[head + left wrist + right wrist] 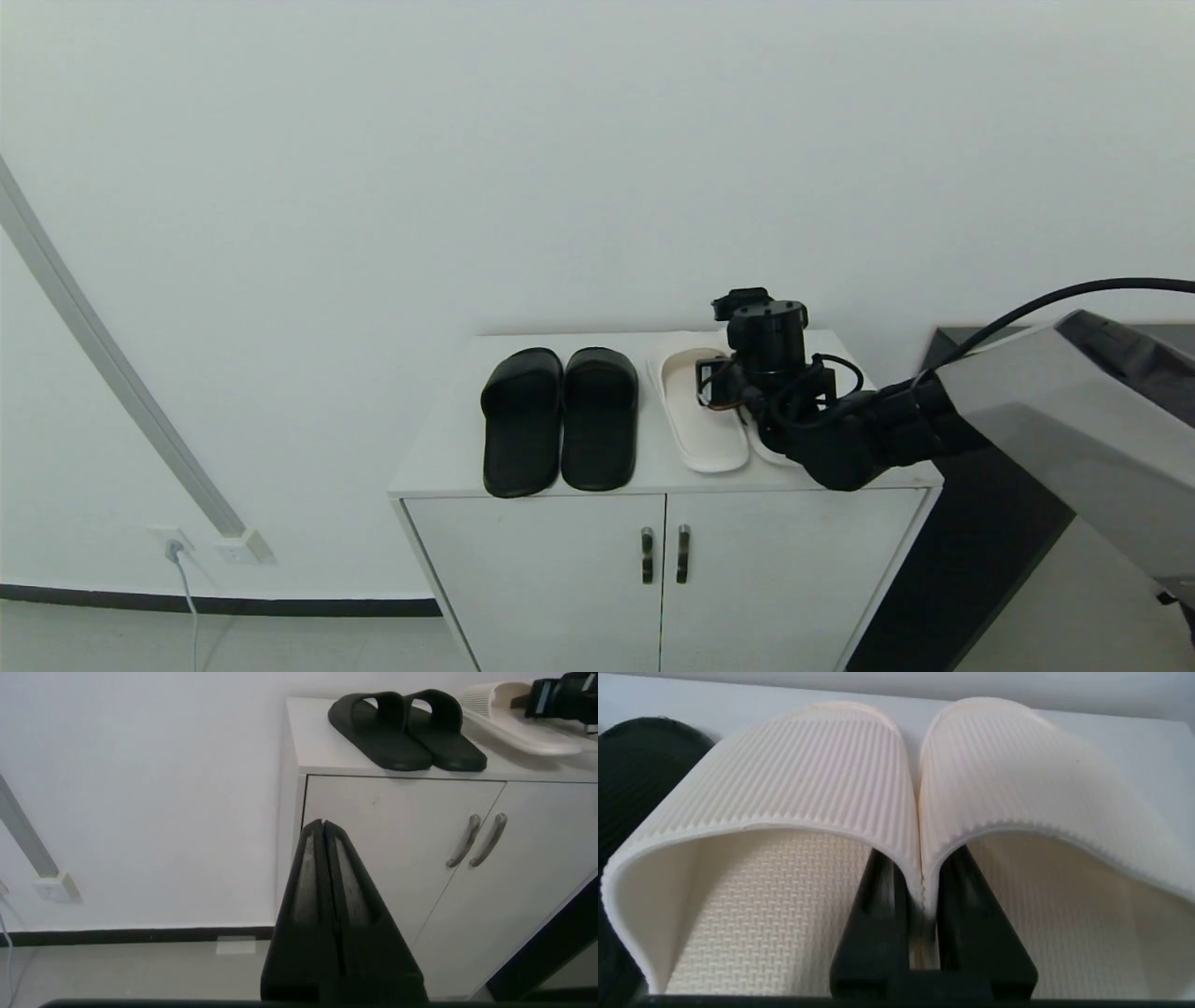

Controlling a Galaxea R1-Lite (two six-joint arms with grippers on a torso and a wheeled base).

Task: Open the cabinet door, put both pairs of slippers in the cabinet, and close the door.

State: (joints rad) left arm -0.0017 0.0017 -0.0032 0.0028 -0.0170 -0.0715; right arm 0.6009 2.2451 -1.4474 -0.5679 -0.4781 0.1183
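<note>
**A:** Where do the white slippers [813, 775] lie?

**B:** Side by side on the cabinet top [448, 457], toward its right end, toes to the wall. The right gripper [921, 905] has its jaws slid in under the straps, one in each slipper, so the two touching inner walls sit between them. As far as I can judge, the jaws are pinching those walls together.

**A:** Which step is that?

**B:** The grasp on the first pair, I'd say. Yet both cabinet doors [541, 579] are shut, their handles [663, 553] meeting at the middle, so the opening is not yet done.

**A:** And the black slippers [560, 420]?

**B:** Just beside the white pair, on its left, on the same top, with nothing touching them.

**A:** What does the next move call for?

**B:** A pinch firm enough that neither slipper drops, and a lift straight up, clear of the black pair. A door must also be opened. The left gripper [323, 831], jaws pressed together on nothing, is held at about the height of the top, before the cabinet's left side. It would need to spread them to take a handle.
</note>
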